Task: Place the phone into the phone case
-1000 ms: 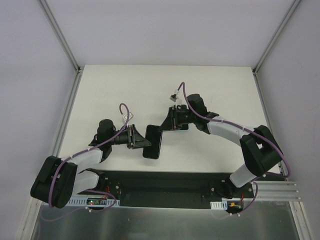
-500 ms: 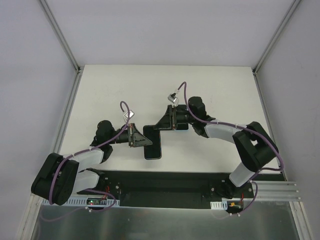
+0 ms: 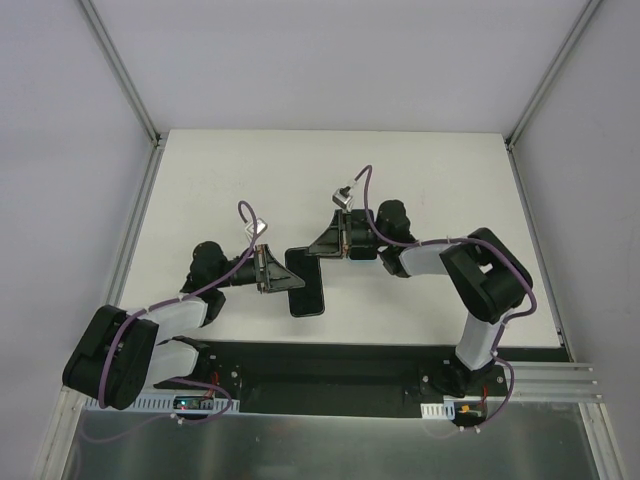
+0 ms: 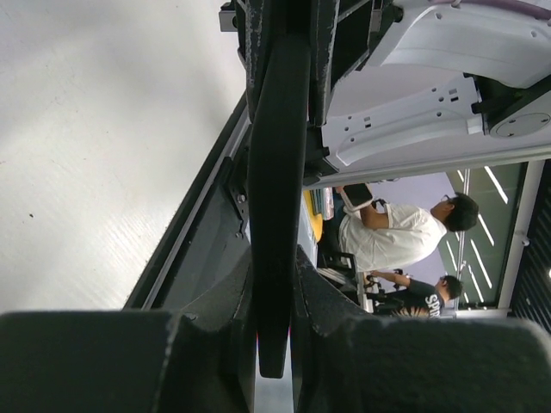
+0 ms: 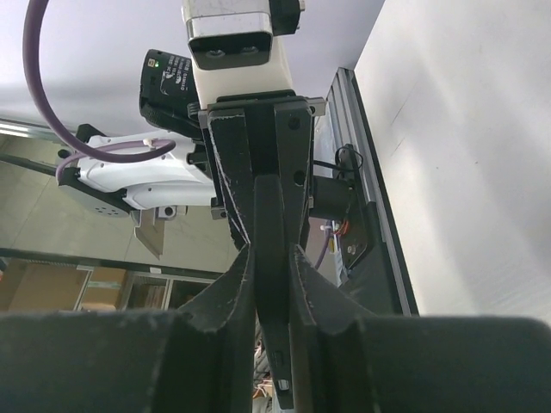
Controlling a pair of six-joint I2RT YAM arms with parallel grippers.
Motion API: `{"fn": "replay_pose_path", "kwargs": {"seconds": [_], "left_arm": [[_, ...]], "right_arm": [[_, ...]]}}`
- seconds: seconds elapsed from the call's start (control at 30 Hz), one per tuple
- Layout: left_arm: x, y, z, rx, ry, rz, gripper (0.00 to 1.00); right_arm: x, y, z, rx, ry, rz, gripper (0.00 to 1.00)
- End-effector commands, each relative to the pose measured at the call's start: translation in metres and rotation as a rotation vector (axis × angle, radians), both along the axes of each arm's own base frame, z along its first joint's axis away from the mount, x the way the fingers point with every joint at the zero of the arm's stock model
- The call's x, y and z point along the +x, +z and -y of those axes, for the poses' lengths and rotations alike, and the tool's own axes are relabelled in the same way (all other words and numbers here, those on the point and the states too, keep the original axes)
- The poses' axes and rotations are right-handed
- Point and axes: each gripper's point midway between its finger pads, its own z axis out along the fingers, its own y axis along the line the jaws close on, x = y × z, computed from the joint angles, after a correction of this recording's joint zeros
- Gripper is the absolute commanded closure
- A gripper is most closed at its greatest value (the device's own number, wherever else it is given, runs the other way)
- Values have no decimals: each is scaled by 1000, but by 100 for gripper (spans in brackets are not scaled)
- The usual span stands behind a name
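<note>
Both arms were on it! The left gripper (image 3: 283, 274) was closed down to a narrow gap and pinched the left edge of the phone (image 3: 306, 285), a single dark slab. The right gripper (image 3: 320, 250) was opening slightly on its far right corner. The phone sat face-up between them over the near middle of the table (image 3: 430, 180), edge-on between the fingers in both wrist views.

Bright, even light — soft shadows, blurred foreground
</note>
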Motion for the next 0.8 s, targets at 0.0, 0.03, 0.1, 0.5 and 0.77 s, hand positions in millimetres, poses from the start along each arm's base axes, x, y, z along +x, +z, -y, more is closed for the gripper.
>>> {"fn": "replay_pose_path", "kwargs": {"seconds": [0.0, 0.03, 0.1, 0.5, 0.77], "left_arm": [[12, -1, 1, 18, 44, 4, 100], [12, 0, 1, 19, 44, 6, 100], [16, 3, 2, 32, 42, 11, 100], [75, -12, -9, 275, 120, 22, 100], [140, -27, -10, 276, 104, -43, 100]], "right_arm": [[-9, 35, 4, 99, 26, 82, 72], [-7, 36, 5, 100, 18, 83, 62], [0, 37, 11, 93, -10, 80, 42], [28, -8, 51, -133, -186, 141, 4], [20, -13, 112, -665, -356, 333, 4]]}}
